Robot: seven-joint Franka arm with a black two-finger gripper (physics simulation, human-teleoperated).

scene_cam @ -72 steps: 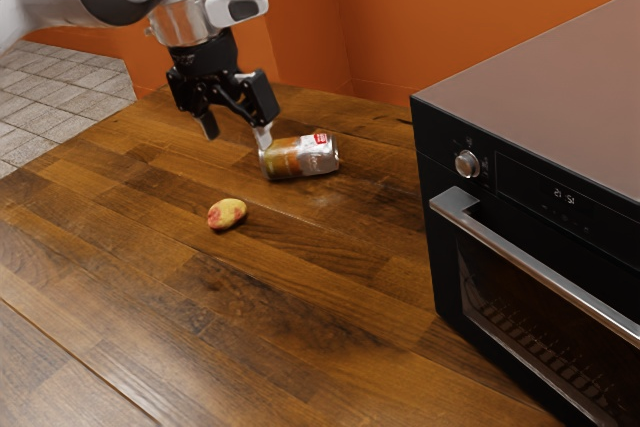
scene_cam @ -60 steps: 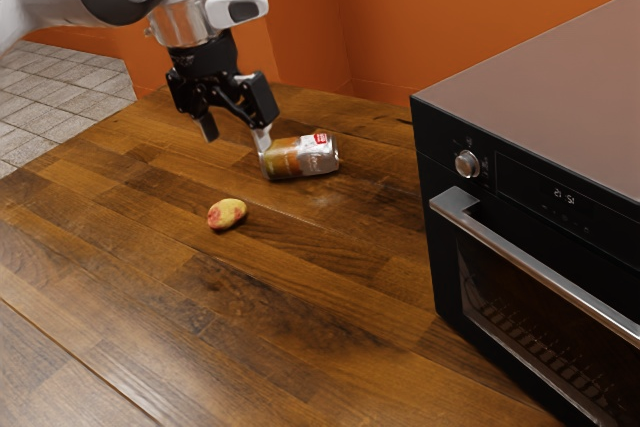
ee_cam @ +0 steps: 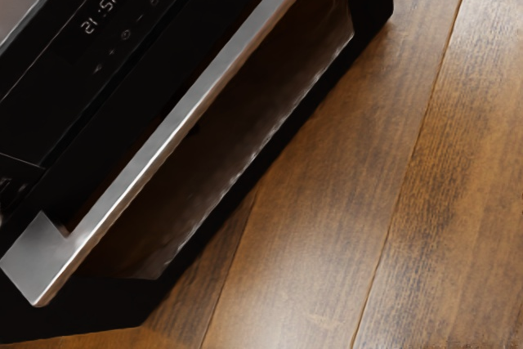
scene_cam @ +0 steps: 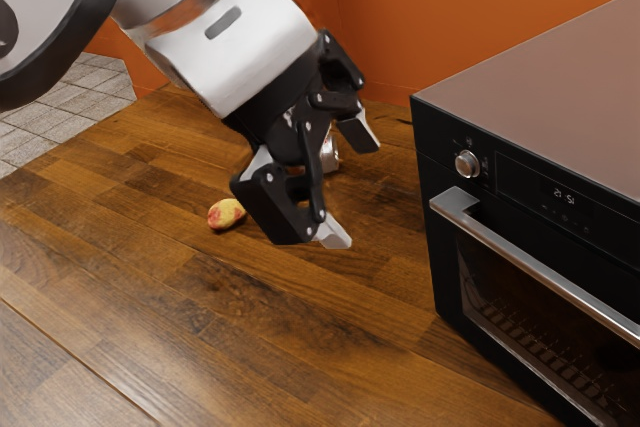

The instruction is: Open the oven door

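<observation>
My gripper [scene_cam: 348, 183] has swung closer to the oven [scene_cam: 530, 117]. Its fingers are wide apart and empty. The oven door [scene_cam: 448, 272] is shut, at the exterior view's right, with a long shiny metal handle [scene_cam: 545, 273]. Thin bars [scene_cam: 530, 343] show inside.

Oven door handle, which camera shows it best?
The wrist view: the handle crosses it large and close, in front of the door glass, with one end bracket clear, though the other end is cut off. The exterior view shows that bracket and the bar smaller, slanting down until the picture's edge cuts it.
</observation>
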